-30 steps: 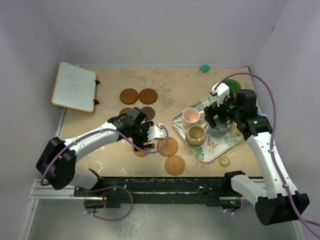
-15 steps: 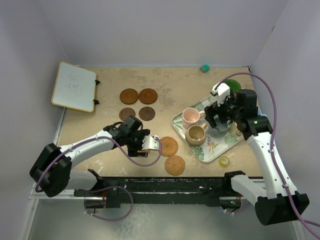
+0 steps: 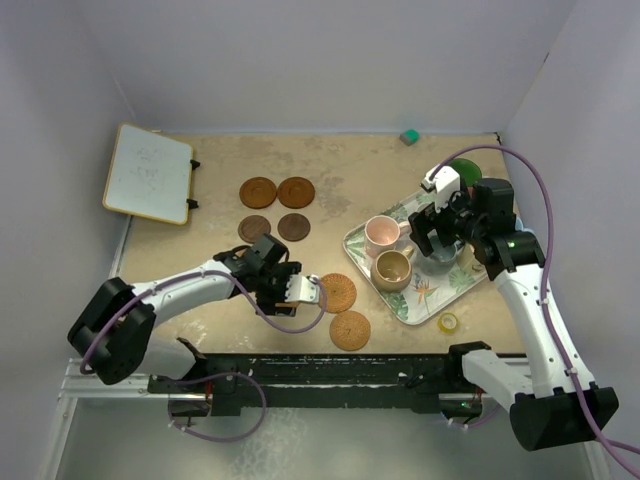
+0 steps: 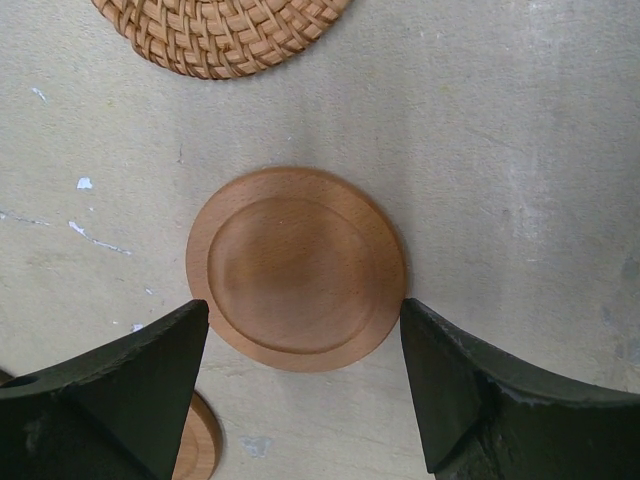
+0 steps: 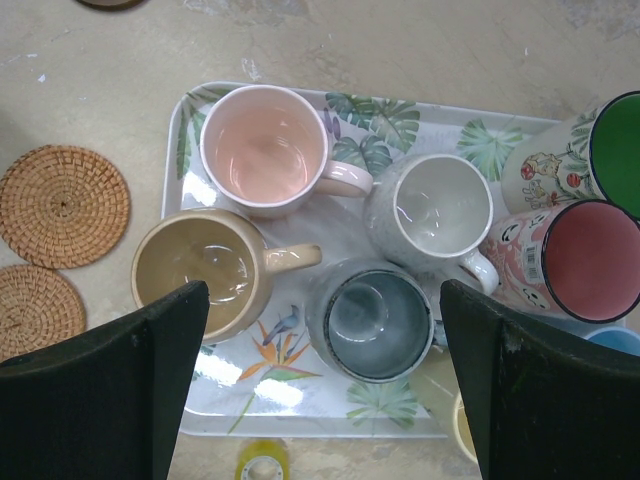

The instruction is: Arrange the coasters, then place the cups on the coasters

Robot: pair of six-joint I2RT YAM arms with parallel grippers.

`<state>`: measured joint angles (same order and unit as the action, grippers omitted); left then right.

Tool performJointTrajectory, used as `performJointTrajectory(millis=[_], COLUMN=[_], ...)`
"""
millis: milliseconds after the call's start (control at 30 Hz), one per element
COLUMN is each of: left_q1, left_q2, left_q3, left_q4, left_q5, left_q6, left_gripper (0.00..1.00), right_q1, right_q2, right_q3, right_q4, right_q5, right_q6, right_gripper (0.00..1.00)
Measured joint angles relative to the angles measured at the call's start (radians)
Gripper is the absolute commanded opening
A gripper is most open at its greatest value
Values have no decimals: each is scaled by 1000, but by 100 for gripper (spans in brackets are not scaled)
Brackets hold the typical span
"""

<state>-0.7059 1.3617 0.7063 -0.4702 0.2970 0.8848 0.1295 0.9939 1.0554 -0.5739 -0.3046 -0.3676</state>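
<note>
A smooth round wooden coaster (image 4: 297,268) lies flat on the table. My left gripper (image 4: 303,320) is open just above it, one finger at each side of its rim. The edge of a second wooden coaster (image 4: 198,452) shows under the left finger, and a woven coaster (image 4: 220,35) lies beyond. Four dark coasters (image 3: 276,209) sit in a square farther back, and two woven coasters (image 3: 343,311) lie to the right. My right gripper (image 5: 325,340) hangs open over the slate cup (image 5: 380,320), beside the pink (image 5: 265,150), tan (image 5: 195,270), grey (image 5: 430,210), red (image 5: 590,260) and green (image 5: 620,150) cups.
All the cups stand on a leaf-patterned tray (image 5: 300,415) at the right. A yellow tape roll (image 3: 448,322) lies by the tray's near corner. A whiteboard (image 3: 148,173) rests at the back left and a small teal block (image 3: 408,136) by the back wall.
My left gripper has moved toward the near edge and come down over the smooth wooden coaster, jaws still open. The right arm has not moved.
</note>
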Motion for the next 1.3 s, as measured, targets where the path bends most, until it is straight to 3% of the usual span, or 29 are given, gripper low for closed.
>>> performJointTrajectory(millis=[533,833,1300], left_q1=[-20,-26,-16], left_q2=[55,109,278], left_q3=[-3,26,187], left_q4=[68,142,177], left_q5=[-40,-57,-97], left_q6=[-2,-6,14], left_gripper=[73,63,56], right_q1=[-2,-2,-2], right_q2=[0,0,0], right_q3=[0,0,0], right_q4=[0,0,0], right_q5=[0,0,-1], right_q6=[0,0,0], right_gripper=[100,100,100])
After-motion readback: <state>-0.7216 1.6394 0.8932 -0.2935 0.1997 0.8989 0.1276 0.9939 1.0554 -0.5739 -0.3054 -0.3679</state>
